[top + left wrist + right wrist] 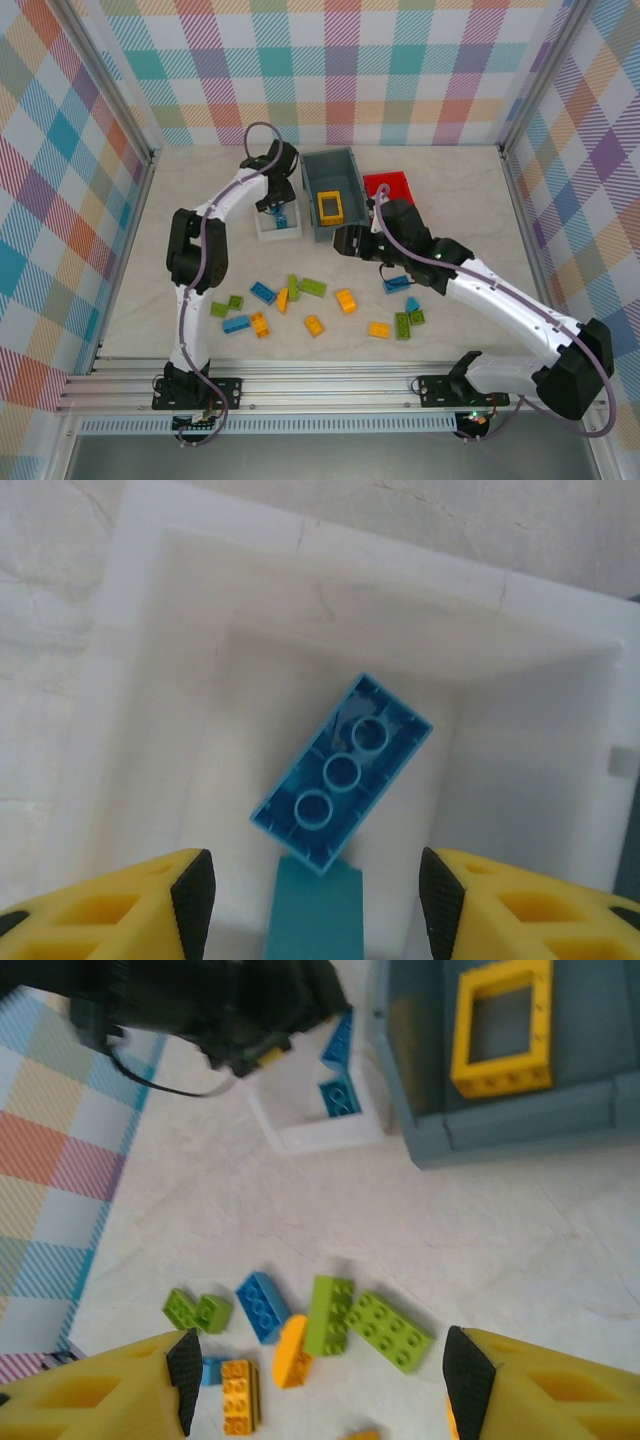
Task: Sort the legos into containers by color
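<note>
Bright, even overhead light casts soft shadows, the white tray [250, 580] washes out, and the right wrist view is slightly blurred.

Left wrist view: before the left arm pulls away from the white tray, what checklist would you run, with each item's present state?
1. Blue brick inside the white tray, clear of both fingers: ok.
2. Left gripper open: ok.
3. Right gripper open and empty above the loose bricks: ok.
4. Yellow frame in the grey bin: ok.
5. Red bin contents, partly behind the right arm: cannot tell.
</note>
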`<state>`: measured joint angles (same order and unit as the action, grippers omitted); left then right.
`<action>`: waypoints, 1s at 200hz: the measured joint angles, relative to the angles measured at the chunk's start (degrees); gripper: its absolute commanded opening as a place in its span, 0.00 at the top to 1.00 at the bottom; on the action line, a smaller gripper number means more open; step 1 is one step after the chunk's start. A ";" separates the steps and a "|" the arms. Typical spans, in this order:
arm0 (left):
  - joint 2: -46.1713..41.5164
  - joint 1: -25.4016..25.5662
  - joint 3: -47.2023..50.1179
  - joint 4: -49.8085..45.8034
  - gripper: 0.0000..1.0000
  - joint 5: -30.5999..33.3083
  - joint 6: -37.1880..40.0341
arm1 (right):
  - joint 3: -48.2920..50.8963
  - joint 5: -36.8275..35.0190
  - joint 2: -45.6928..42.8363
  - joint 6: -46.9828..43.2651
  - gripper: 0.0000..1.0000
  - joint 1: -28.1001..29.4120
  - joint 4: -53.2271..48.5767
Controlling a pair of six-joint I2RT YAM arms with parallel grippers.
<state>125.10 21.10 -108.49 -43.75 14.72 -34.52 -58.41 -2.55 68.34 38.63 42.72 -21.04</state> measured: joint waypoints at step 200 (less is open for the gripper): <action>-54.47 47.89 50.38 18.10 0.24 2.99 -9.90 | 22.51 -1.66 -3.19 24.79 0.25 -0.31 -25.59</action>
<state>70.63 68.99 -58.11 -25.65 17.72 -44.42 -35.90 -4.21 65.14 63.42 42.41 -46.63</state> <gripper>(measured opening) 0.760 0.749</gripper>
